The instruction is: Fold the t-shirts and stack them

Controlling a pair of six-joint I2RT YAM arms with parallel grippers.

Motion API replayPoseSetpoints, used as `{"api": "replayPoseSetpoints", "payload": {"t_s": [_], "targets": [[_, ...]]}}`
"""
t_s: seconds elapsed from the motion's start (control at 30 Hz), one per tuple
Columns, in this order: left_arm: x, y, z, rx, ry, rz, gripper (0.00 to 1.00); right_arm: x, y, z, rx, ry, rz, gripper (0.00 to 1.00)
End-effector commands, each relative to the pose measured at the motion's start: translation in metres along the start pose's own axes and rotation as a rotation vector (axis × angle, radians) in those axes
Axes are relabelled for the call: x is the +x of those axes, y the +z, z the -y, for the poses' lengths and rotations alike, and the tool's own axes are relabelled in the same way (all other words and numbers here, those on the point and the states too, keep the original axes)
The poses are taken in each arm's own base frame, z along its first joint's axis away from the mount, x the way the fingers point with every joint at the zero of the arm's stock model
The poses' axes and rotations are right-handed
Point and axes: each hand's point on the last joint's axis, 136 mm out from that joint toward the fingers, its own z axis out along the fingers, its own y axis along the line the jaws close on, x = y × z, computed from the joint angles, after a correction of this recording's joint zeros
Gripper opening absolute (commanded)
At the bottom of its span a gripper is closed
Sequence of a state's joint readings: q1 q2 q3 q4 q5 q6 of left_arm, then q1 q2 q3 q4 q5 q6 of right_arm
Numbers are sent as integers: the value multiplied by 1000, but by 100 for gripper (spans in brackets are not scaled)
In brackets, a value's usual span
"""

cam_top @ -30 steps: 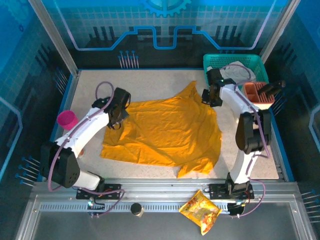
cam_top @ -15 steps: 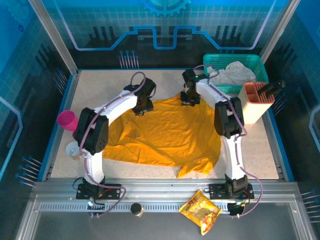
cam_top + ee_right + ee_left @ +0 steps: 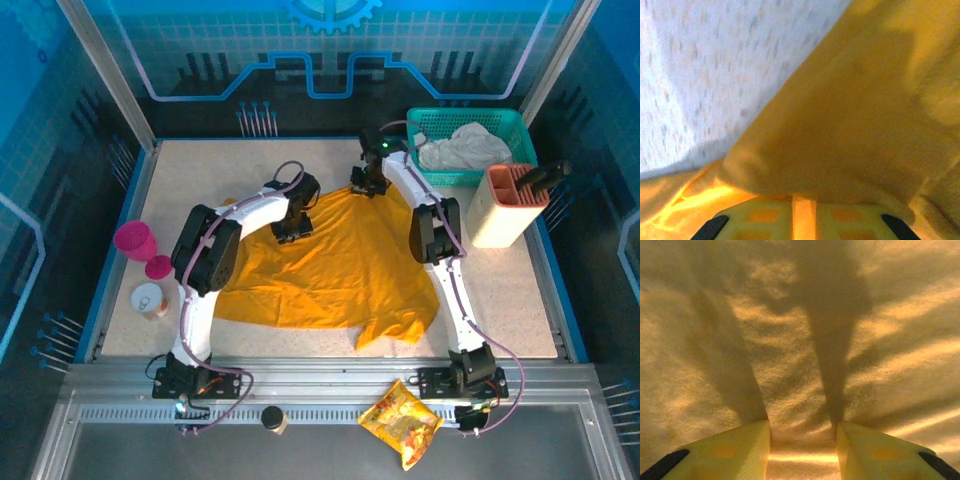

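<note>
I have the right gripper (image 3: 804, 204) pinching the far edge of the t-shirt (image 3: 330, 270), the left gripper (image 3: 803, 429) narrowly parted, pressed into its cloth.

orange-yellow t-shirt (image 3: 330, 262), rumpled, spread on table (image 3: 200, 170)

The left gripper's (image 3: 803, 429) two yellow fingers (image 3: 735, 452) stand apart against the orange-yellow t-shirt (image 3: 790, 335), with a bright strip of cloth between them. Creases and the fingers' dark shadows run up the fabric from that gap.
</note>
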State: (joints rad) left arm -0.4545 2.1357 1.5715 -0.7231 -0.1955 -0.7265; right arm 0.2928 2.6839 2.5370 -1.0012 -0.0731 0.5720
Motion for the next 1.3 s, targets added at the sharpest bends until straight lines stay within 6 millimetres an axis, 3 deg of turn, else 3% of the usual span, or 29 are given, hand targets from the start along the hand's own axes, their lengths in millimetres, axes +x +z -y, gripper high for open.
{"api": "replayPoseSetpoints", "payload": {"t_s": [0.0, 0.13, 0.2, 0.33, 0.43, 0.87, 1.03, 1.13, 1.27], "targets": [[3, 25, -2, -46, 36, -31, 40, -26, 8, 30, -27, 164, 30, 18], [-28, 22, -5, -76, 51, 31, 39, -50, -4, 42, -63, 215, 87, 19], [-50, 16, -9, -82, 45, 65, 39, -53, -8, 45, -75, 221, 87, 19], [-97, 7, -24, -91, 16, 123, 40, -44, -10, 41, -76, 185, 68, 20], [-124, 11, -36, -111, 0, 130, 40, -38, -7, 37, -69, 159, 61, 22], [-219, 26, -61, -137, -24, 256, 41, -32, 1, 31, -85, 133, 34, 24], [-241, 33, -67, -79, -70, 284, 40, -26, -2, 28, -90, 108, 24, 24], [-249, 11, -58, -22, -59, 330, 33, -26, -8, 19, -100, 57, 37, 25], [-258, -60, -52, 90, -70, 491, 34, -29, -27, 2, -97, -55, 91, 29]]}}
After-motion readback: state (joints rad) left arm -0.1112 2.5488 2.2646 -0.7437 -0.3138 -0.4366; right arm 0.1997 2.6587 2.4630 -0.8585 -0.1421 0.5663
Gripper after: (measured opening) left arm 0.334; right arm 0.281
